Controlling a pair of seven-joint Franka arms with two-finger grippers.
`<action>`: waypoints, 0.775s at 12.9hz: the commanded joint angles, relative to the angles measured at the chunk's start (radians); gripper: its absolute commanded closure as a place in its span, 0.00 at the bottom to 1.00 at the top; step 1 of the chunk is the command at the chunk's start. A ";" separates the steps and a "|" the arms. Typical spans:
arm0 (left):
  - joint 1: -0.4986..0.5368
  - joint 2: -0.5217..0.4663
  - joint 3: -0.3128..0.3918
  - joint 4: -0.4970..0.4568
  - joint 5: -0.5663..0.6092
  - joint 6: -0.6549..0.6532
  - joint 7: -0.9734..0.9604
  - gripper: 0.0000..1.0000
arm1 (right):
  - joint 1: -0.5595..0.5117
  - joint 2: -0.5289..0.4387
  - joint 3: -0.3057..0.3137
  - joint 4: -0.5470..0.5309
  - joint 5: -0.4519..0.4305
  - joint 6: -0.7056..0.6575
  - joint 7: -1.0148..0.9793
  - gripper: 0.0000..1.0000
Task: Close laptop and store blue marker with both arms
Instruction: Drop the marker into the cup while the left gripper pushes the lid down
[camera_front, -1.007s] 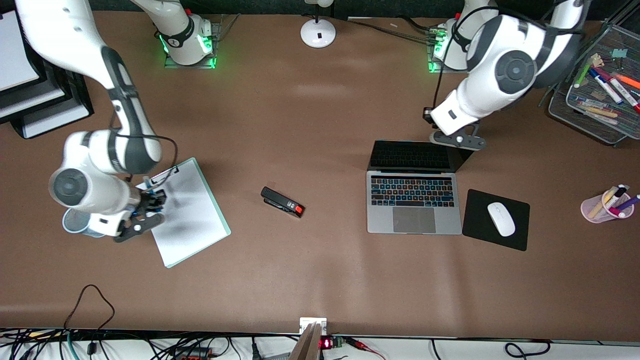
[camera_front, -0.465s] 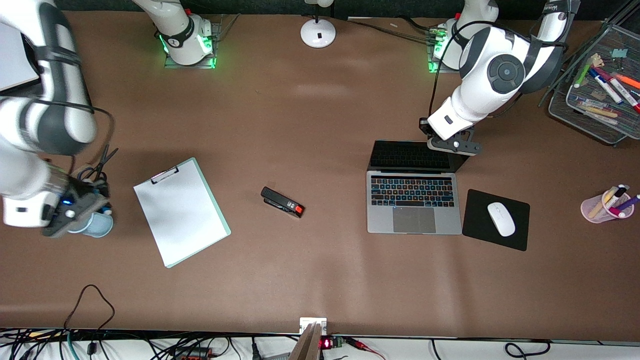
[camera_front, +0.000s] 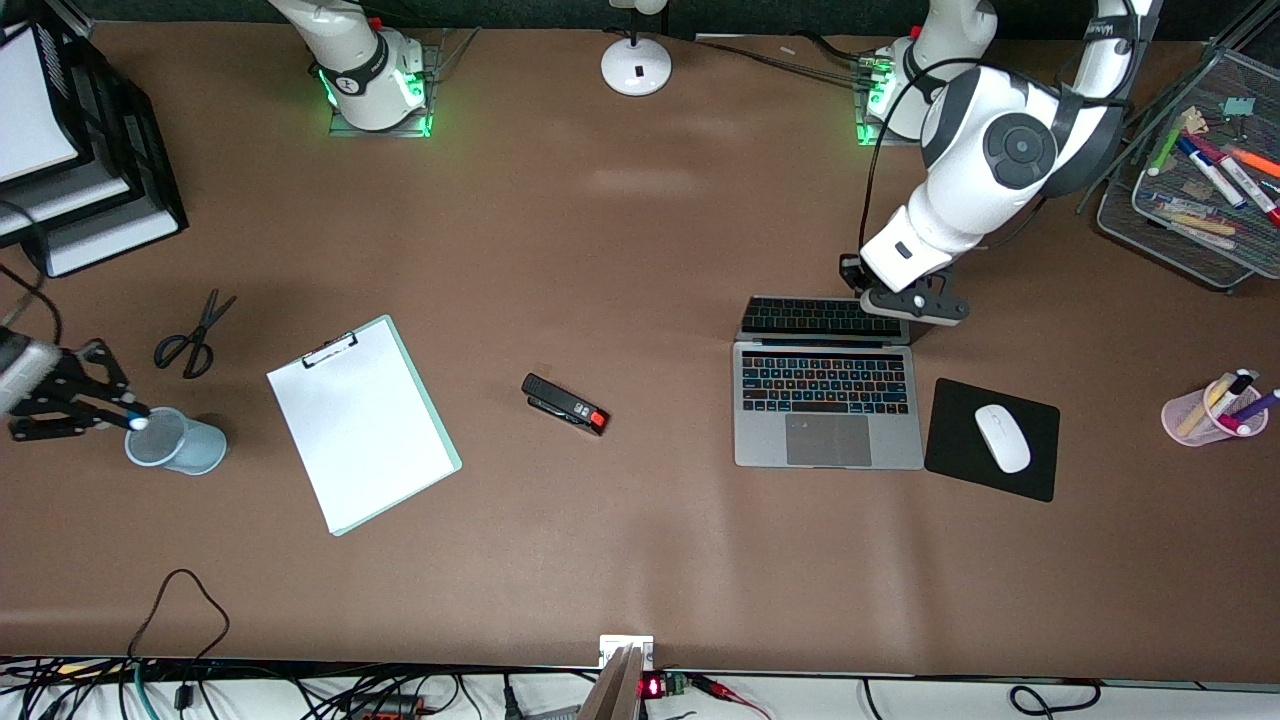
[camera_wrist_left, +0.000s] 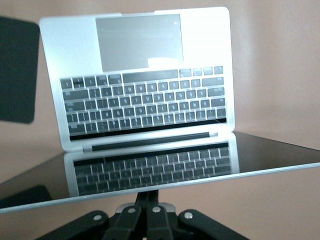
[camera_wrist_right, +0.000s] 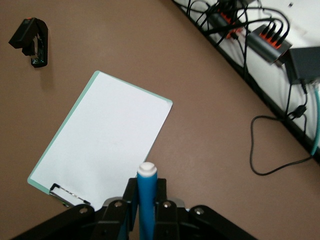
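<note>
The slim silver-grey laptop (camera_front: 828, 400) with coloured backlit keys sits open toward the left arm's end of the brown table (camera_front: 640, 560), its dark screen standing about upright behind the keyboard. The left gripper (camera_front: 908, 303) presses against the top edge of that lid; in the left wrist view its black fingers (camera_wrist_left: 150, 220) sit together, closed, right at the screen's rim, and the glass (camera_wrist_left: 150, 167) mirrors the keys. A black mouse pad (camera_front: 992, 440) with a white mouse (camera_front: 1002, 438) lies just beside the laptop.

At the right arm's end, the right gripper (camera_front: 100, 410) hovers at the rim of a pale blue plastic cup (camera_front: 175, 443), clamped on the bright blue marker (camera_wrist_right: 146, 205), whose white end (camera_front: 138, 423) shows over the cup's mouth. The white-paper clipboard (camera_front: 362, 424) with a mint-green edge lies beside the cup, black scissors (camera_front: 192, 336) farther from the front camera than it.
</note>
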 joint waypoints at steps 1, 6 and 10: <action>0.016 0.112 0.001 0.101 0.052 0.044 0.015 1.00 | -0.077 0.049 0.015 0.027 0.177 -0.014 -0.213 1.00; 0.018 0.322 0.003 0.299 0.110 0.073 0.009 1.00 | -0.158 0.167 0.017 0.085 0.385 -0.104 -0.428 1.00; 0.015 0.443 0.013 0.417 0.153 0.081 0.006 1.00 | -0.193 0.253 0.017 0.131 0.457 -0.156 -0.506 0.99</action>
